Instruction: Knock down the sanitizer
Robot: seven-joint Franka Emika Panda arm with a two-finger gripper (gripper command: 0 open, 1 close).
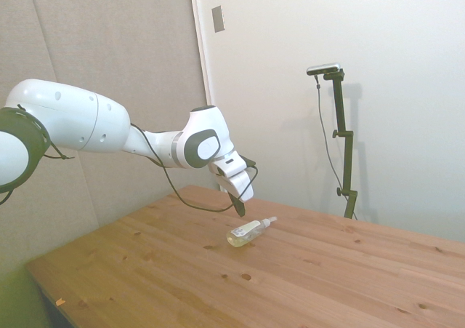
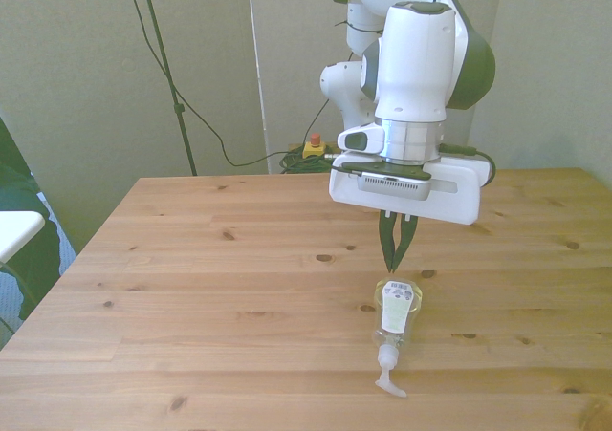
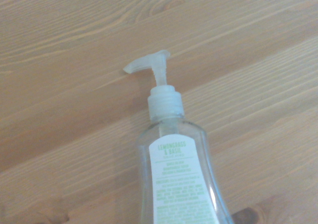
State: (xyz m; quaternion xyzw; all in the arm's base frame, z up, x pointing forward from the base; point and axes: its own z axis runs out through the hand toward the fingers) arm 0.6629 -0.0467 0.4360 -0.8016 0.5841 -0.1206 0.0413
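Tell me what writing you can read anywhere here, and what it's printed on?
"LEMONGRASS & BASIL": green print heading the white label on the sanitizer, which lies on its side on the table.
The finer lines under it on that label: too blurred to read.
No other readable text shows.

Pale wood, white arm, a clear bottle with a touch of yellow

The table (image 2: 191,259) is light honey-coloured pine, striped with long grain and dotted with dark brown knots. The sanitizer (image 2: 394,318) is clear plastic with yellowish liquid, a translucent white pump, and a white label printed in light green lettering (image 3: 175,149). The arm (image 2: 413,77) is glossy white with grey-green joint caps; its gripper (image 2: 394,259) has dark, near-black fingers. Black cable (image 1: 171,193) loops under the arm. The walls are beige and off-white.
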